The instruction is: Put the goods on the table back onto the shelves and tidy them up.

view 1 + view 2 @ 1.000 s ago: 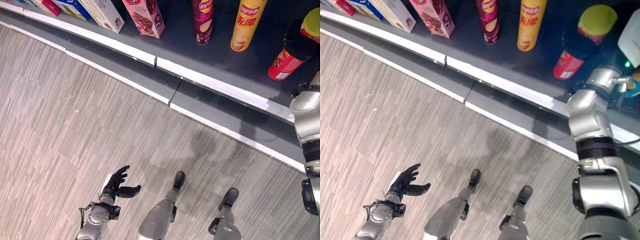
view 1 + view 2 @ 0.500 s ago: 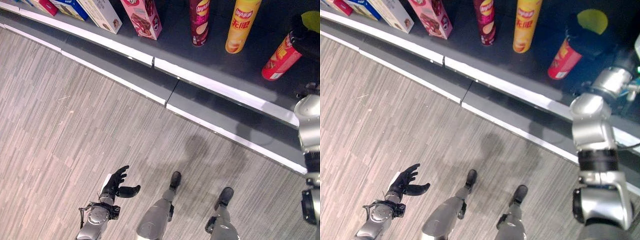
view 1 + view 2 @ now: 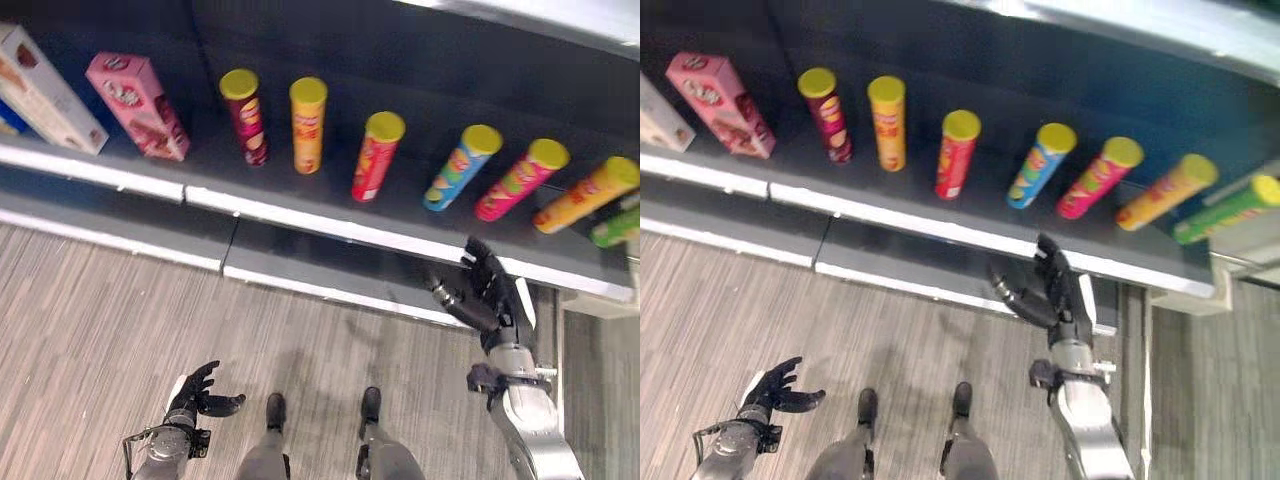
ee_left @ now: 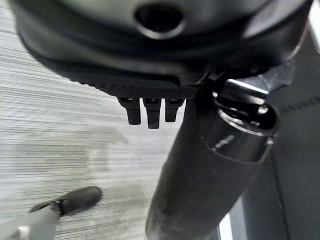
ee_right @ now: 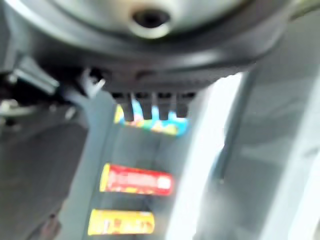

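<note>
Right hand (image 3: 485,290) raised with fingers spread, empty, just short of dark shelf's white front edge (image 3: 330,225). Beyond it, upright yellow-lidded snack tubes: blue (image 3: 456,167), pink (image 3: 520,179), orange (image 3: 585,195), green (image 3: 615,227) cut off. Left hand (image 3: 197,393) relaxed, low over wood-grain floor (image 3: 100,320).

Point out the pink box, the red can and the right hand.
pink box (image 3: 138,106): left eye view, on its front face.
red can (image 3: 377,158): left eye view, mid-body.
right hand (image 3: 1058,292): right eye view, on the palm, fingers open.
</note>
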{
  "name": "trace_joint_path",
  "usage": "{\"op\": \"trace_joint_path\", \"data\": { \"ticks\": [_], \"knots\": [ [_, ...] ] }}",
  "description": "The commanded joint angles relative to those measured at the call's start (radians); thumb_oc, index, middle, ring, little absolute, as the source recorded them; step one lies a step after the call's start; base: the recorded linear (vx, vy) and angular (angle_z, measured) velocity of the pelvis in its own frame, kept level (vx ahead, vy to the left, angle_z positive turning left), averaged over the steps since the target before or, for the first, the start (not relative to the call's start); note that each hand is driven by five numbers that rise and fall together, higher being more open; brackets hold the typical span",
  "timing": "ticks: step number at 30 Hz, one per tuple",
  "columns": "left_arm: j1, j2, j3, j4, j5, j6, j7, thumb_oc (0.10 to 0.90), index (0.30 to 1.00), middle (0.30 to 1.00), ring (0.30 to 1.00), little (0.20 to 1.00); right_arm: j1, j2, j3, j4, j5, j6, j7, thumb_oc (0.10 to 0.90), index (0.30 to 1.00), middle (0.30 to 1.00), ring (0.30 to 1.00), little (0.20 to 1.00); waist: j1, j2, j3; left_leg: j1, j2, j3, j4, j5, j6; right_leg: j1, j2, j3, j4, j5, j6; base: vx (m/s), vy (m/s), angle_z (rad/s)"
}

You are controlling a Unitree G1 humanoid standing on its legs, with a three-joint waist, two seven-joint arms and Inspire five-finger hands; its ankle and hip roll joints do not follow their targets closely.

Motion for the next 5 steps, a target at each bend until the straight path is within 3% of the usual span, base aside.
{"op": "trace_joint_path", "data": {
  "ticks": [1,4,5],
  "knots": [
    [0.015,0.055,0.015,0.02,0.031,-0.062,-0.018,0.8,0.9,0.9,0.9,0.9,-0.057,-0.091,-0.026,-0.028,0.059,-0.094,0.112,0.8,0.9,0.9,0.9,0.9,0.018,0.015,-0.099,0.038,0.094,0.018,0.003,-0.064,-0.065,0.059,-0.077,-0.026,0.009,-0.045,0.099,0.03,-0.006,-0.29],
    [0.0,0.042,0.006,0.046,0.041,-0.079,-0.032,0.8,0.9,0.9,0.9,0.9,0.002,-0.121,0.011,0.082,0.025,-0.049,0.172,0.8,0.9,0.9,0.9,0.9,0.004,0.008,-0.123,0.069,0.101,0.033,0.003,-0.072,-0.066,0.08,-0.074,-0.021,0.009,-0.046,0.098,0.03,-0.004,-0.09],
    [-0.019,0.028,-0.016,0.067,0.023,-0.087,-0.053,0.8,0.9,0.9,0.9,0.9,-0.012,-0.113,0.056,0.264,-0.036,-0.025,0.166,0.8,0.9,0.9,0.9,0.9,0.005,0.007,-0.137,0.084,0.102,0.036,0.003,-0.075,-0.065,0.095,-0.075,-0.022,0.009,-0.047,0.098,0.03,0.019,-0.03]
  ]
}}
